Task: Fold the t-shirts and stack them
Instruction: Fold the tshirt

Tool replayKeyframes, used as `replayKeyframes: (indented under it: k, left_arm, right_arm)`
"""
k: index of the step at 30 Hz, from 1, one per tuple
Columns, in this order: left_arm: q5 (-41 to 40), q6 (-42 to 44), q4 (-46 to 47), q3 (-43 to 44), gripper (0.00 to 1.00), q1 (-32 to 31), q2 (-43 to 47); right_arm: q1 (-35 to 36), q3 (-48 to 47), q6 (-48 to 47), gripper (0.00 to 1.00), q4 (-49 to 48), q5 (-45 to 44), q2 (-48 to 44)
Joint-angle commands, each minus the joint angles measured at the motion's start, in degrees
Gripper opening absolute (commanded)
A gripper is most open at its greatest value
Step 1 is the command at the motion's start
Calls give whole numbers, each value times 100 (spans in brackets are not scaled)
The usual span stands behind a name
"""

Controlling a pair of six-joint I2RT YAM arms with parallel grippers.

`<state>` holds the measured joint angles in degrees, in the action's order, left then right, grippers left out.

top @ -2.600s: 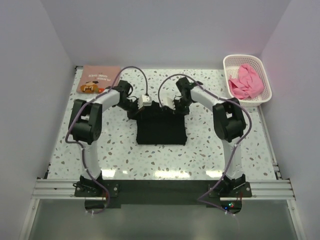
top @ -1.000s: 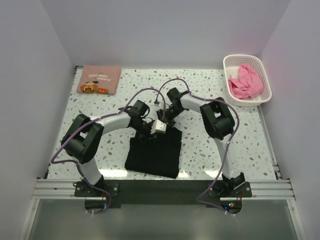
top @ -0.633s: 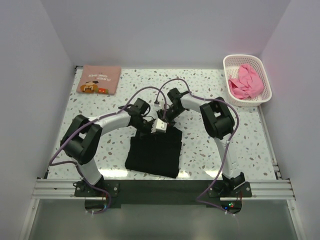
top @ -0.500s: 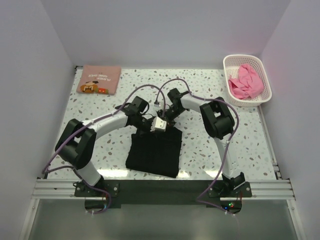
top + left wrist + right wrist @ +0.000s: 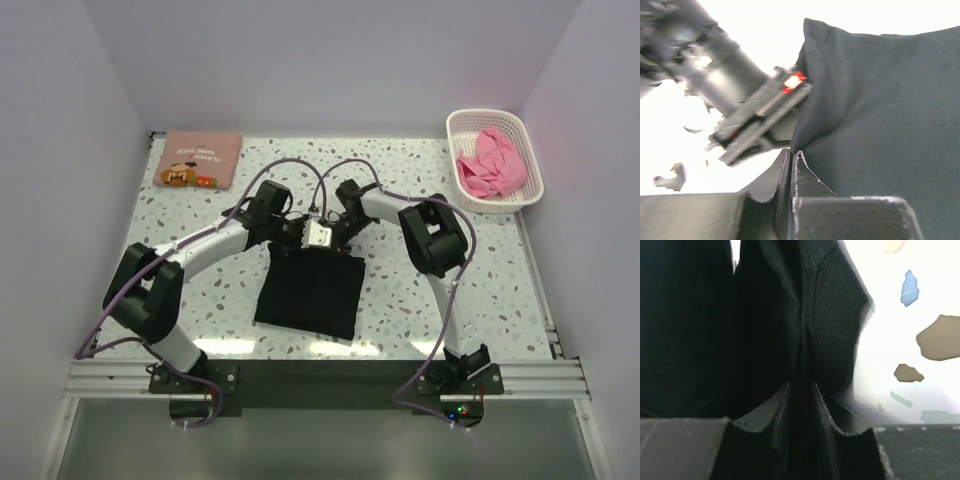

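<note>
The black t-shirt lies folded into a narrow rectangle at the table's middle front. My left gripper is shut on its far edge; in the left wrist view the fingertips pinch a fold of the black cloth. My right gripper sits right beside it, partly open at the same far edge; its wrist view shows black cloth bunched between the fingers. The salmon-pink printed t-shirt lies folded at the far left. The bright pink t-shirt is crumpled in the basket.
The white lattice basket stands at the far right corner. Speckled tabletop lies on both sides of the black shirt. The two wrists nearly touch above the shirt's far edge, with cables looping over them.
Both grippers came together and dragged the black shirt toward the front. In the last half second only the left one shifted back a little, away from the front edge, with the cloth.
</note>
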<state>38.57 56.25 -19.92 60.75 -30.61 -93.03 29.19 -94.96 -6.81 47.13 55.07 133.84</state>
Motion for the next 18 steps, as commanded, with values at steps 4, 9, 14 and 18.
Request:
replayKeyframes:
  k: [4, 9, 14, 18]
  left_arm:
    - [-121, 237, 1341, -361, 0, 99, 215]
    - [-112, 378, 1886, -740, 0, 99, 330]
    - [-182, 492, 2159, -986, 13, 99, 374]
    - [-332, 449, 2379, -1092, 34, 99, 435]
  right_arm:
    - [-18, -66, -383, 28, 234, -559, 292]
    - [-71, -251, -496, 29, 436, -532, 230]
    - [-71, -716, -664, 36, 963, -725, 11]
    - [-71, -998, -997, 41, 1456, -1382, -165]
